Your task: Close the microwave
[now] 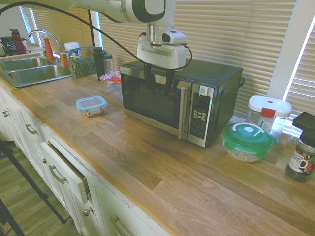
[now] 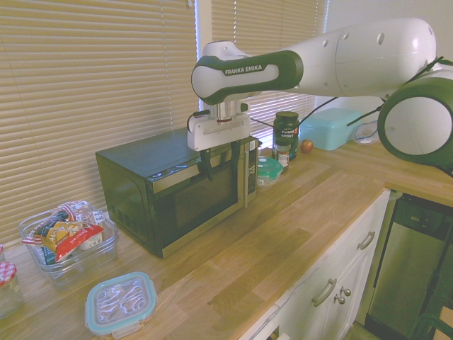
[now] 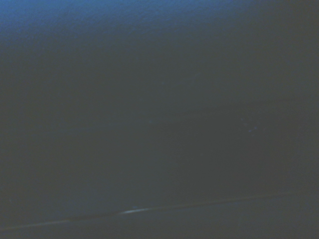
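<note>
In the first exterior view the microwave [image 1: 162, 98] sits on the wooden countertop [image 1: 142, 162], backed towards the blinds [image 1: 221, 34], with a green-lidded bowl [image 1: 247, 142] just beside its button panel. Its door [image 1: 150, 96] looks flush with the front, or very nearly so, so the step in hand seems to be the end of the closing push, or a check of it. The pincer [image 1: 160, 92] hangs in front of the door's upper part, fingers wide apart and pointing down, nothing between them; whether they touch the glass I cannot tell. In the second exterior view the fingers again stand apart before the door, beside the vertical handle [image 2: 246, 173] and not around it. The next move probably calls for a short press near the handle side if the latch has not caught, then backing away without hooking the handle. The wrist view gives only a dark, blurred surface.
</note>
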### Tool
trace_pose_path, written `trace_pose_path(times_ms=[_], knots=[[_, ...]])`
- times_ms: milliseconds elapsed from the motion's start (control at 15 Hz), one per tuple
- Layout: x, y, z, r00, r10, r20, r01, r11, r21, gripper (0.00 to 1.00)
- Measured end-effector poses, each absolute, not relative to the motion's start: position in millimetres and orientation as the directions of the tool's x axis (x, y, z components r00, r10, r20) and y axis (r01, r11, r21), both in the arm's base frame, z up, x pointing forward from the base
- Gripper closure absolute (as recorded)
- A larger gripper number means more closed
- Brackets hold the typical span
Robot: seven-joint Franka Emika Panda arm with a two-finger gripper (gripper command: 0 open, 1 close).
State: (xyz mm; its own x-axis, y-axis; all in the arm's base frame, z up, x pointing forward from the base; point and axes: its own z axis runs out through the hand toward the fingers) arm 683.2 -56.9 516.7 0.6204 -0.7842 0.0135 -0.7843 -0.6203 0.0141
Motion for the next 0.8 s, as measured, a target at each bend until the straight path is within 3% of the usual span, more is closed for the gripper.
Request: trace_pose_path(times_ms=[333,800], knots=[[674.6,-59.1,517.8,0.614,-0.788,0.051,-0.788,-0.615,-0.011,0.00],[605.0,-53.3,513.2,0.623,-0.779,0.072,-0.780,-0.626,-0.018,0.00]])
